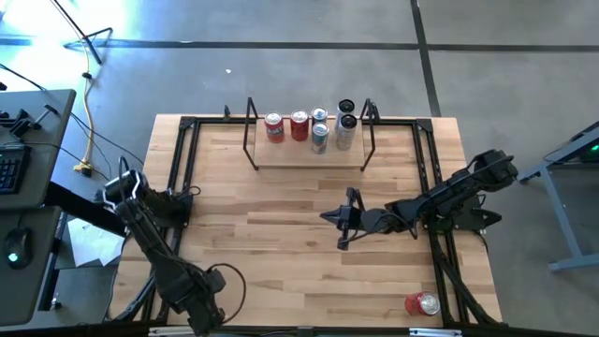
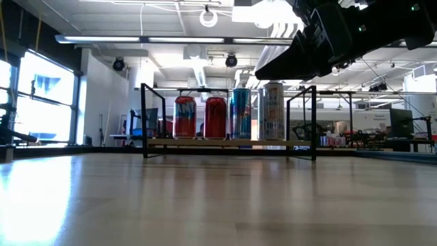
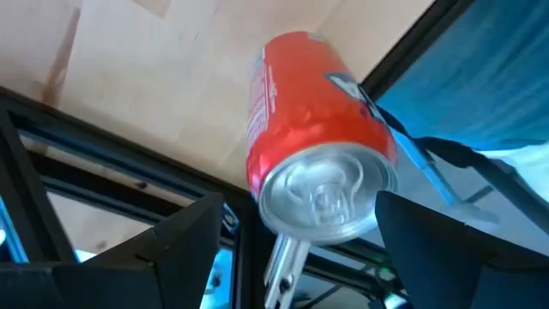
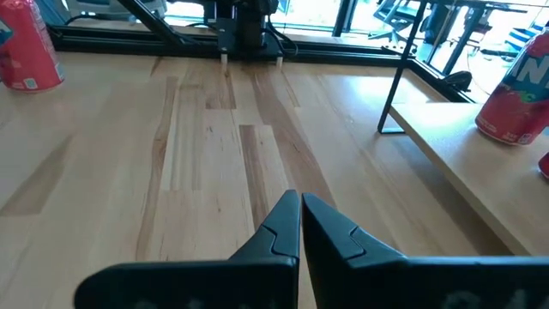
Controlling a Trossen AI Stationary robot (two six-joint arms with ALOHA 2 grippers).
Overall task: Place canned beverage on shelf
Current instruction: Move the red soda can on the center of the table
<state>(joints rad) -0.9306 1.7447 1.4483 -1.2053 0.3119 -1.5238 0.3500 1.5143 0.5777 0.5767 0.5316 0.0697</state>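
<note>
Fingers (image 3: pixel 184 242) of the left hand (image 3: pixel 298 202) stand spread either side of a red can (image 3: pixel 317 129) at the bench's (image 1: pixel 281 271) lower-left edge, apparently lining up a grasp. The high view hides that can under the arm. Mid-frame the right hand (image 1: pixel 342 217) hangs clenched and empty, clear of the shelf (image 1: pixel 281 156) and its upright cans (image 1: pixel 299 125) at upper centre.

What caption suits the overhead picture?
Right gripper shut at mid-table; six upright cans on the small light-wood shelf; one red can left lying.

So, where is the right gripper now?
In the high view the right gripper hangs over the middle of the table, in front of the shelf and apart from it, its fingers shut.
</note>
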